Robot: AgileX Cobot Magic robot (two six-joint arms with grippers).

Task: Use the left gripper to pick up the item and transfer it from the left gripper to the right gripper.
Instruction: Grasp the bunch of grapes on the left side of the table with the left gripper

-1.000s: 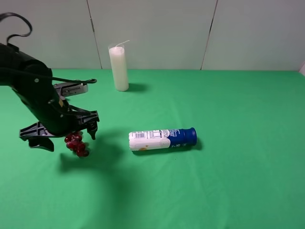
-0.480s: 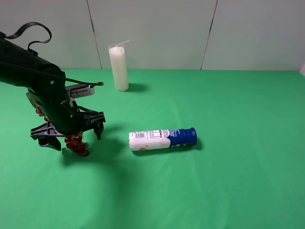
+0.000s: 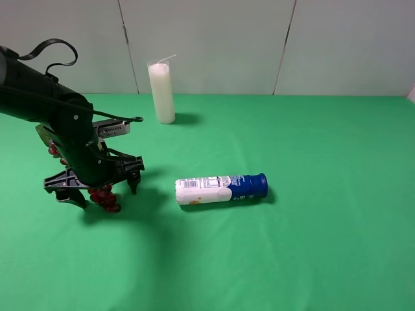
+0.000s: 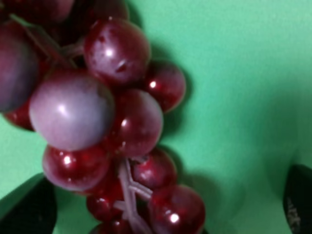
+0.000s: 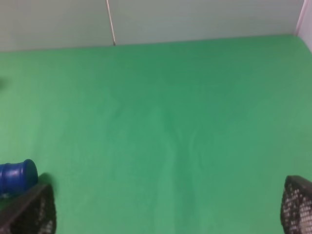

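The item, a bunch of dark red-purple grapes (image 3: 107, 198), lies on the green table at the left; more of its berries and a green leaf show behind the arm (image 3: 53, 151). My left gripper (image 3: 102, 190) is low over the bunch, open, with one finger on each side. In the left wrist view the grapes (image 4: 97, 122) fill the left and middle of the picture, with bare green table between them and the right fingertip. My right gripper (image 5: 163, 207) shows only in the right wrist view, open and empty over bare green table.
A white-and-blue bottle (image 3: 220, 188) lies on its side mid-table, to the right of the grapes; its blue cap shows in the right wrist view (image 5: 17, 176). A tall white candle (image 3: 161, 92) stands at the back. The green table (image 3: 311, 214) ends at a pale wall.
My left gripper has moved down and slightly right, settling lower around the grapes with its jaws still open. The grapes, bottle and candle have not moved.
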